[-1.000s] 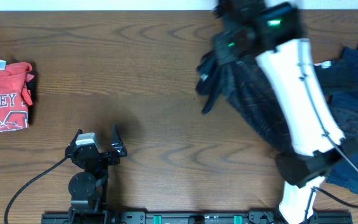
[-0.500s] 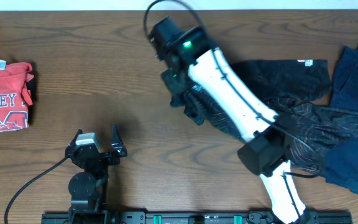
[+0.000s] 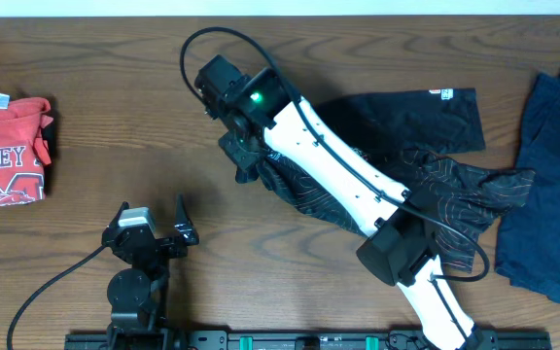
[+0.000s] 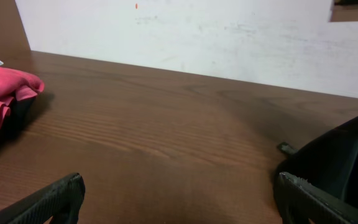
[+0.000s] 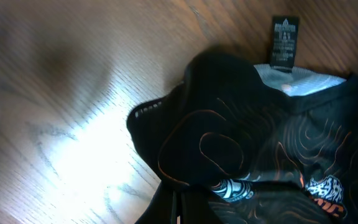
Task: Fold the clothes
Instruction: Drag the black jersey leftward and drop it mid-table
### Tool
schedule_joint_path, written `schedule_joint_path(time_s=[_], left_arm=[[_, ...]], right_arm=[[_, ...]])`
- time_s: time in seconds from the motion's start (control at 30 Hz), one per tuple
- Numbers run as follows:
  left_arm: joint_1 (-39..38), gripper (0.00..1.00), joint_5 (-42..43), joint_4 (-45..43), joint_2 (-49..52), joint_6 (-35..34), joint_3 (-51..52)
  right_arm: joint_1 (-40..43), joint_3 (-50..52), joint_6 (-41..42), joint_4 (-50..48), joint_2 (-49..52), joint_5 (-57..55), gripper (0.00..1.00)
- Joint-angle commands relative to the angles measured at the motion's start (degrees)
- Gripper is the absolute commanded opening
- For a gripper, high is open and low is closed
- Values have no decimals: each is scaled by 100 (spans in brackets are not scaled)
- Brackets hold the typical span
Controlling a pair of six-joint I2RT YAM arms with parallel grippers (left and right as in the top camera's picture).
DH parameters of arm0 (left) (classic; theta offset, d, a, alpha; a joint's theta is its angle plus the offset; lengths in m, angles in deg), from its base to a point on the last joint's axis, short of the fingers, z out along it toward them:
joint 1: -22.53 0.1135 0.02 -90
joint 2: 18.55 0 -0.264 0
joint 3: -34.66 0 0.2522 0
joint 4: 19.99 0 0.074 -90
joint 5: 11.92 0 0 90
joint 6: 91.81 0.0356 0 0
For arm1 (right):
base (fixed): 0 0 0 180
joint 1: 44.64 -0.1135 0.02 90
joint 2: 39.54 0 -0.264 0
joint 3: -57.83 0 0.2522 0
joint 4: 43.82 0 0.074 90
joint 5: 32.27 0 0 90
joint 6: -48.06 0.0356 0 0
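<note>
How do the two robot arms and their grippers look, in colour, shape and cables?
The right arm has long white tubular links between black joint housings, one showing a small green light; a thin black cable loops over it. The left arm is all black, with a grey block on top and a trailing black cable; its gripper has two slim dark fingers.

Our left gripper [image 3: 152,216] sits at 7 o'clock, jaws wide apart. Our right arm [image 3: 338,175] stretches from 5 toward 11 o'clock, right gripper [image 3: 244,157] clamped tight.
</note>
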Motion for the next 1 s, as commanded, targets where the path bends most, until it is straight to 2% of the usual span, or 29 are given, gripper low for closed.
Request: schedule_joint_path(time_s=[0.0,0.03,0.07,0.1,0.13,0.23,0.3,0.53,0.67,0.8,0.97], left_arm=[[-28,98,-31,76,-35,-9,173],[-28,98,-31,76,-35,-9,173],[-28,98,-31,76,-35,-9,173],[-28,98,-28,76,-35,-9,173],[-28,98,-31,76,-35,-9,173],[-28,98,-31,76,-35,-9,173],[-28,98,-31,76,-35,-9,173],[-28,98,-31,76,-35,-9,173],[-28,98,-31,70,-35,-7,173],[-28,98,-28,70,-35,-9,173],[-28,98,-31,70,-35,-9,173]], right_arm=[[-129,-136,-146,-90,-17,0,1],[-120,-136,-114,-114,-17,-24,13],[-103,-136,-111,-118,-17,-52,49],[-74,-136,-111,-98,-17,-144,69],[-31,-136,-109,-44,-17,-352,81],[129,-166,-35,146,-24,-940,87],[326,-269,264,382,-72,-1228,86],[1379,-562,951,1143,-765,-1134,61],[1700,-546,1189,1709,-1296,-1316,63],[1716,-262,1298,1746,-1777,-1333,63],[1714,876,1753,1742,-2507,-1373,64]])
